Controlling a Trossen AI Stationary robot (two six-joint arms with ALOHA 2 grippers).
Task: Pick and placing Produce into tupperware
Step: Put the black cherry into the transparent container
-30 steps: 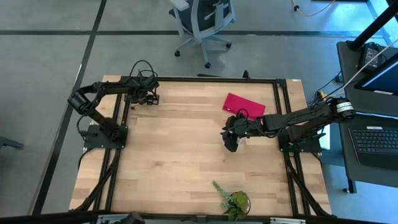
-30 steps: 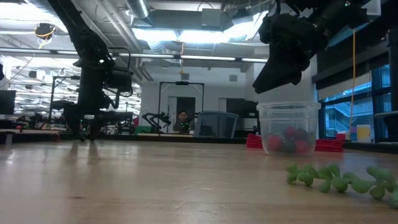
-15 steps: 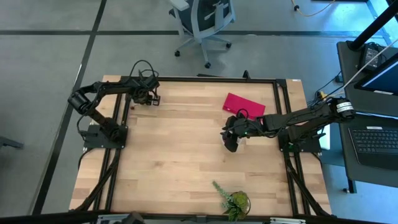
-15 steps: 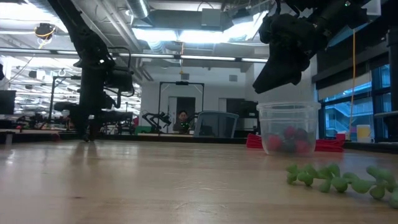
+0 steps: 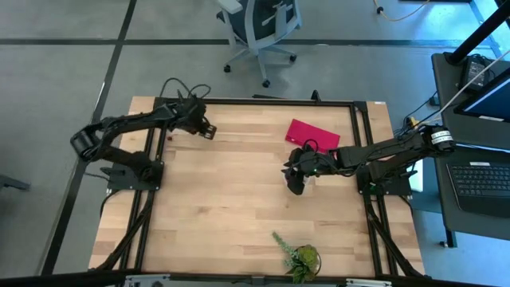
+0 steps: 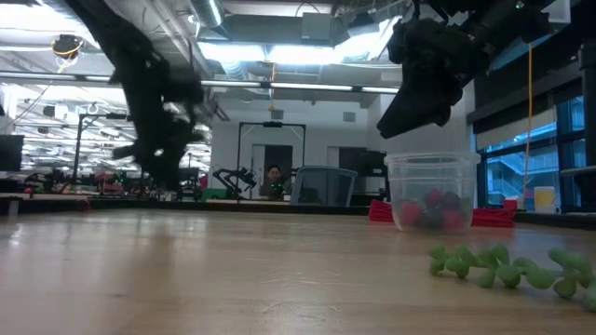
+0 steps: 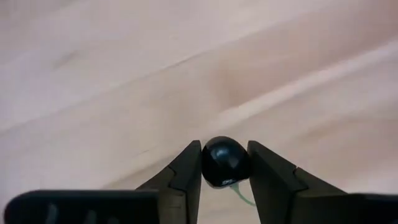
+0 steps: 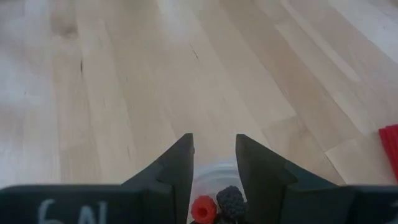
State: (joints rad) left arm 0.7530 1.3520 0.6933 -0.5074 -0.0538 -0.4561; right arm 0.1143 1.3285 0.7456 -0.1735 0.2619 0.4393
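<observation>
On the bench (image 5: 239, 199), the tupperware (image 6: 431, 191) sits toward the right edge under the right end effector (image 8: 213, 163), its fingers apart, grasping nothing. Near the far left corner, the left end effector (image 7: 225, 163) clenches a dark, probably cherry-like fruit (image 7: 225, 162); carrying it across to the cup comes next.

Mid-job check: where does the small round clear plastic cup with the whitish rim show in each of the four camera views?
High view: the small round clear plastic cup sits right of centre, mostly hidden under the right gripper.
Low view: right of centre, standing on the table, red and dark fruits inside.
Left wrist view: not in it.
Right wrist view: bottom edge, between the fingers, only its rim and fruits show.
Shared landmark: the flat red rectangular piece beside the cup.
</observation>
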